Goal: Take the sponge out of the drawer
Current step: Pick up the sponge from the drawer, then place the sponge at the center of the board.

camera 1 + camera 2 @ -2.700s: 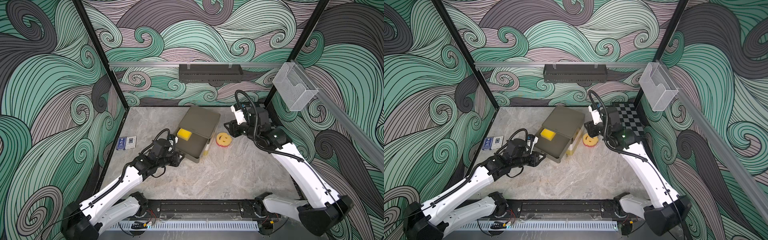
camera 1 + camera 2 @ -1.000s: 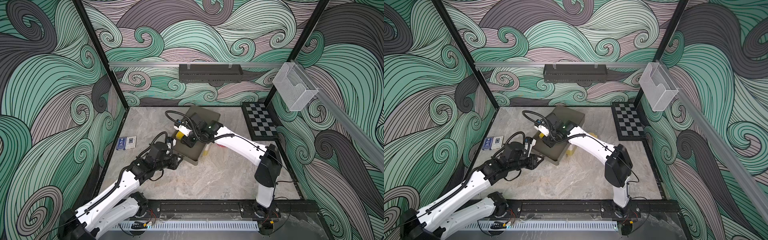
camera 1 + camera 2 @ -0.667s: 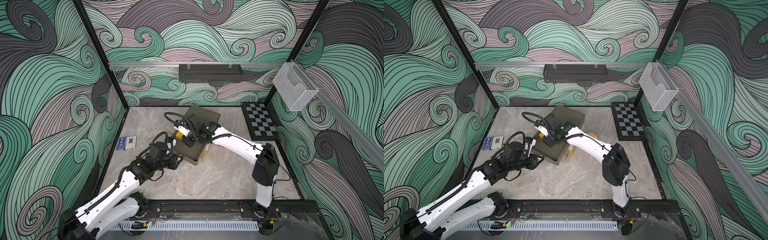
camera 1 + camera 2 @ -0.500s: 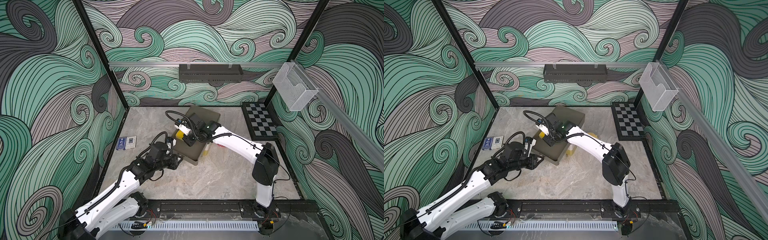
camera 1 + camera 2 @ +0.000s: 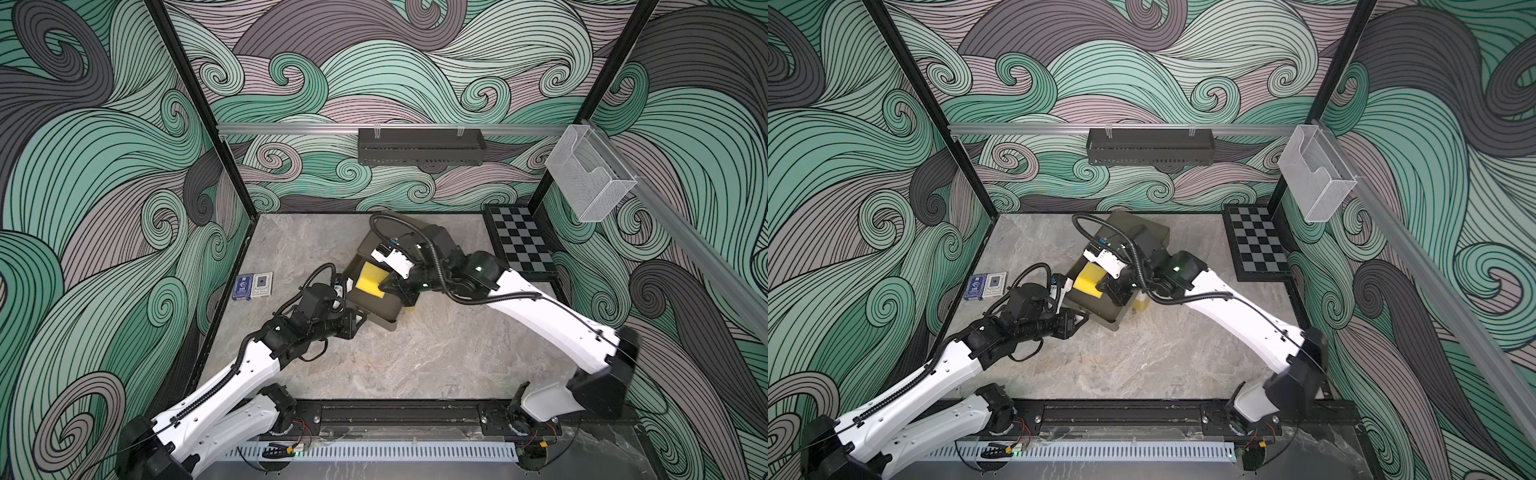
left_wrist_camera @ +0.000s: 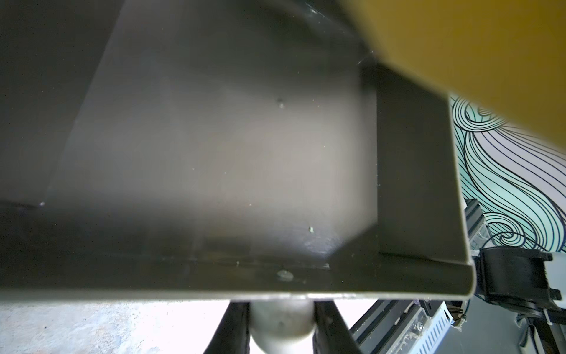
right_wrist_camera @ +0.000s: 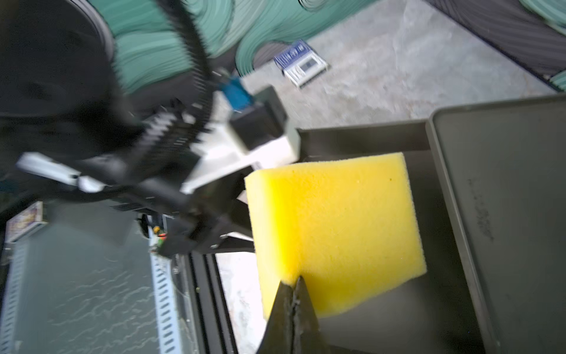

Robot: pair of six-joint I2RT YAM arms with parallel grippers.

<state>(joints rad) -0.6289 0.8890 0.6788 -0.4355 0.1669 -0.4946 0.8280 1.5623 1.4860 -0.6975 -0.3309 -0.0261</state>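
Right tool (image 7: 292, 285) tight on yellow sponge (image 7: 333, 226) edge

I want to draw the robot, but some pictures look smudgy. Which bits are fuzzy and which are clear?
Right wrist view: the sponge is sharp, the left arm beside it is smeared. Left wrist view: the drawer looks soft, the sponge is a dim yellow blur, and the tabletop glares white. Both top views: crisp and evenly lit.

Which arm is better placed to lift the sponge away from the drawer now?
Right. The right pincer is shut on the edge of the sponge, above the drawer. The left pincer is occupied, gripping the knob.
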